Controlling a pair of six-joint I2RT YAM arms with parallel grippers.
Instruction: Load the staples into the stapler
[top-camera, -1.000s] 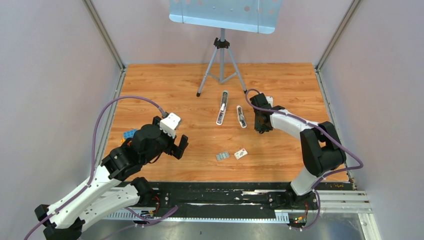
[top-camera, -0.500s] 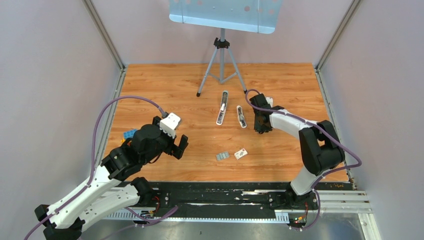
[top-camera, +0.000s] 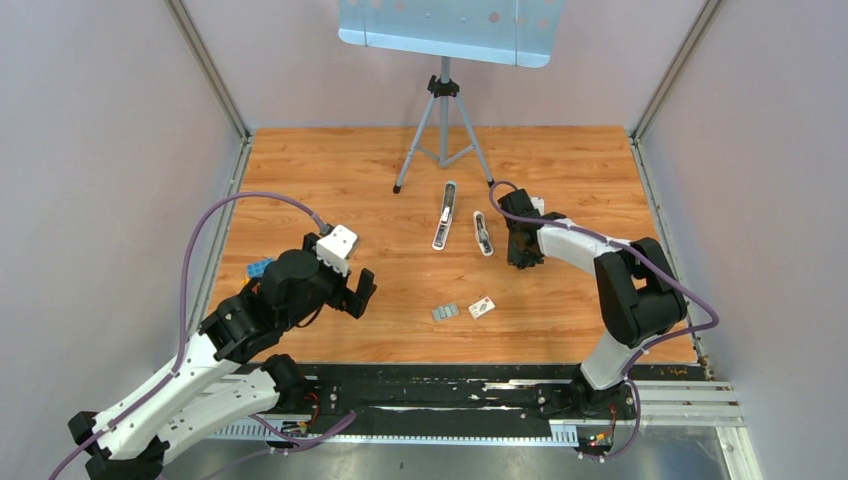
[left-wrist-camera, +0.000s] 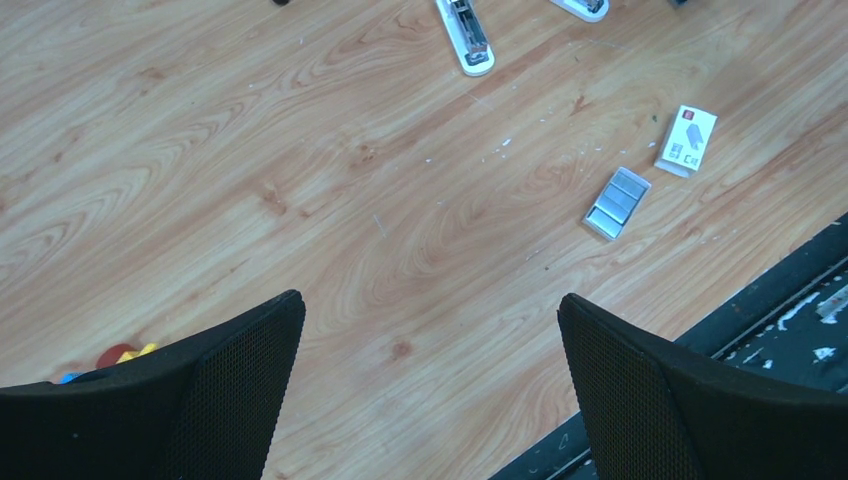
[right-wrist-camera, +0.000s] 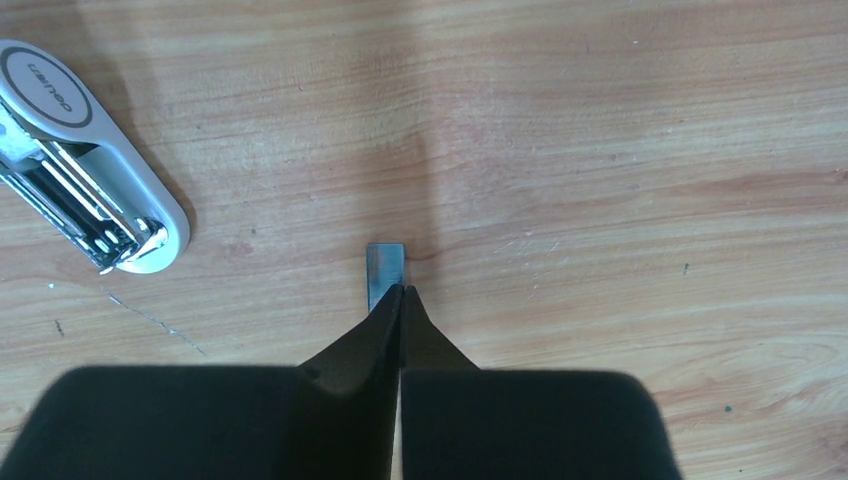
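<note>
While pinched on a thin grey strip of staples (right-wrist-camera: 386, 272) at its tips, right tool (right-wrist-camera: 400, 300) low on wooden surface (top-camera: 350, 180), just beside opened stapler (right-wrist-camera: 85, 190). Left tool (left-wrist-camera: 430, 330) wide apart, hovering. Nearby: staple block (left-wrist-camera: 617, 202), white carton (left-wrist-camera: 687, 140), tripod (top-camera: 441, 130).

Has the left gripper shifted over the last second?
Barely. In the top view the left gripper sits almost where it was against the staples; its white wrist block has edged slightly left and toward the near edge. Its jaws are open.
</note>
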